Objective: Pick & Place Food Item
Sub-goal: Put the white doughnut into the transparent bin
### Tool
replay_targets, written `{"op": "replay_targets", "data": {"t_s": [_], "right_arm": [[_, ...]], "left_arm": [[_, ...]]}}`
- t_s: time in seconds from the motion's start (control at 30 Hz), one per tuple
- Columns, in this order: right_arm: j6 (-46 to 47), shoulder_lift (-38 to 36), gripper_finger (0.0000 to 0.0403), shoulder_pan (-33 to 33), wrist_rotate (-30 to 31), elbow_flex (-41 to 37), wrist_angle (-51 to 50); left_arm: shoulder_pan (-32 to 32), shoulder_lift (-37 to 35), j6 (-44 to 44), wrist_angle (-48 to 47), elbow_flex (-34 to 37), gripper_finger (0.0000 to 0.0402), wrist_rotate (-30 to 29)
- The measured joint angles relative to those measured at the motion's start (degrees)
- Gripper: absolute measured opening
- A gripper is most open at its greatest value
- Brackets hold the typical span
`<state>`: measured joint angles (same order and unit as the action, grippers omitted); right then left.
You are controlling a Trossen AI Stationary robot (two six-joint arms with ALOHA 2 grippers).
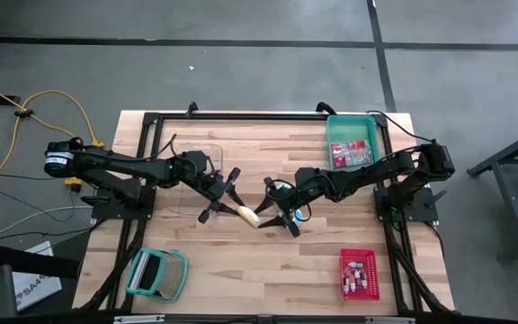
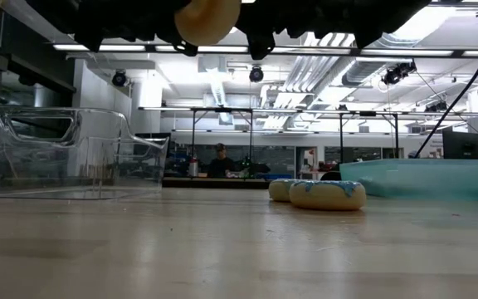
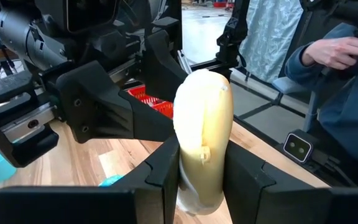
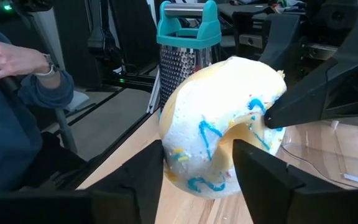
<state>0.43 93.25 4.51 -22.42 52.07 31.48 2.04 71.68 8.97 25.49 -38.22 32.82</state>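
A donut (image 1: 247, 215) with white icing and blue drizzle hangs in the air over the table's middle, between the two arms. My left gripper (image 3: 202, 186) comes from the table's left and is shut on it. My right gripper (image 4: 197, 168) comes from the right and stands open, one finger on each side of the donut's rim (image 4: 197, 174). In the low view the donut (image 2: 208, 18) shows high above the tabletop. Two more iced donuts (image 2: 326, 194) lie flat on the wood. My left gripper pinches the donut between its two fingers, one on each flat face (image 3: 204, 174), with the donut seen edge-on. The fingers come nearly level from the table's left. The donut stands on edge, lifted clear of the table. My right gripper: I cannot tell whether its open fingers (image 4: 253, 168) touch the rim.
A clear plastic container (image 1: 192, 171) stands behind my left arm. A teal bin (image 1: 353, 139) holding a red packet is at the far right, a red basket (image 1: 359, 274) at the near right, a teal grater (image 1: 157, 274) at the near left. A seated person (image 3: 340, 81) is beside the table.
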Motion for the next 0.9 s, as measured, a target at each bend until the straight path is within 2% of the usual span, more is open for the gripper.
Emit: {"op": "replay_targets", "data": {"t_s": [0.17, 0.33, 0.5, 0.73, 0.9], "right_arm": [[-0.07, -1.22, 0.0192, -0.15, 0.07, 0.04, -2.38], [-0.25, -4.3, 0.0193, -0.62, 0.03, 0.07, -8.39], [-0.44, -7.57, 0.0195, -1.53, -0.09, 0.04, -13.51], [1.22, -7.89, 0.0196, -1.68, -0.2, 0.04, -15.4], [1.31, -7.67, 0.0196, -1.51, -0.21, 0.04, -18.05]], "left_arm": [[0.0, 0.0, 0.02, -0.89, 0.0, 0.0096, 0.13], [0.0, 0.0, 0.0, -1.01, 0.0, 0.0096, 2.8], [0.2, 0.0, 0.0, -1.02, 0.0, 0.0096, 2.86], [0.71, -0.44, -0.24, -1.21, 0.0, 0.0096, 2.79], [2.97, -4.33, -3.25, -4.26, 0.0, 0.0096, -2.84]]}}
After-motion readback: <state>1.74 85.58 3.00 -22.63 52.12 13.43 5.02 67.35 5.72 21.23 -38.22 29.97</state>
